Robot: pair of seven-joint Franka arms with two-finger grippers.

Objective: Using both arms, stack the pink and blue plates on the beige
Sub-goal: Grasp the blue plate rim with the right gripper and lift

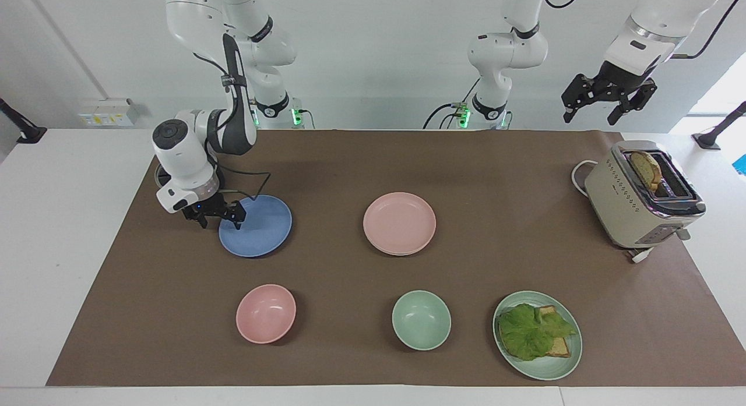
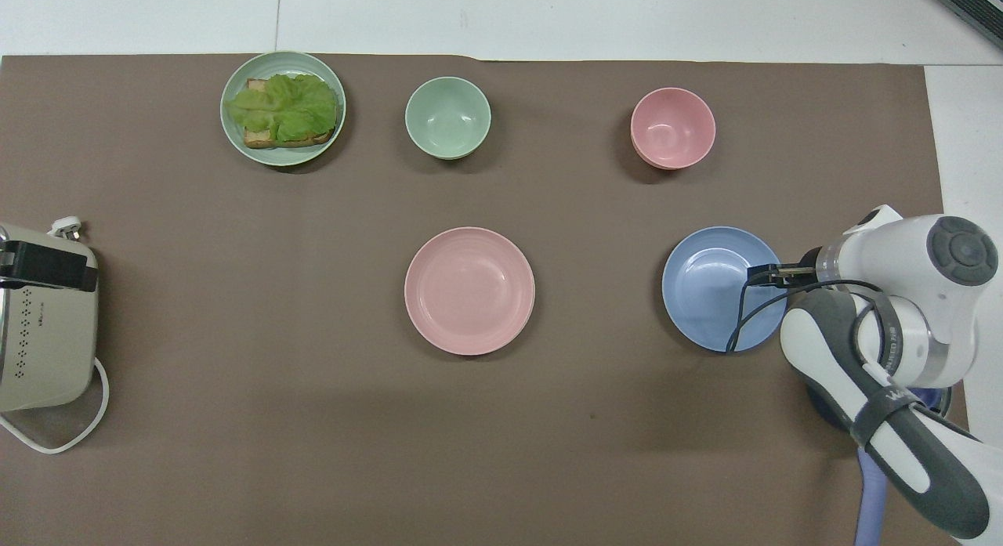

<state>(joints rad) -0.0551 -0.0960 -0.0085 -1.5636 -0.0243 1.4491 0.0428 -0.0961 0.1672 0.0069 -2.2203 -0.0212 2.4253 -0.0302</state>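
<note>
The blue plate (image 1: 256, 226) lies on the brown mat (image 1: 373, 161) of the bench, toward the right arm's end. The right pincer (image 1: 220, 216) is low at the rim of this plate, at about 9 o'clock of the plate in the facing view. Its fingers stand apart, one over the plate's edge and one just outside it, and they do not hold anything. Whether a finger touches the rim, I cannot tell.

The pink plate (image 1: 399, 223) lies in the middle of the mat, at 3 o'clock from the blue plate in the facing view, well apart from it. It rests directly on the mat.

The left pincer (image 1: 603, 106) hangs high in the air above the toaster (image 1: 641, 196), at the left arm's end. Its fingers are spread open and empty.
</note>
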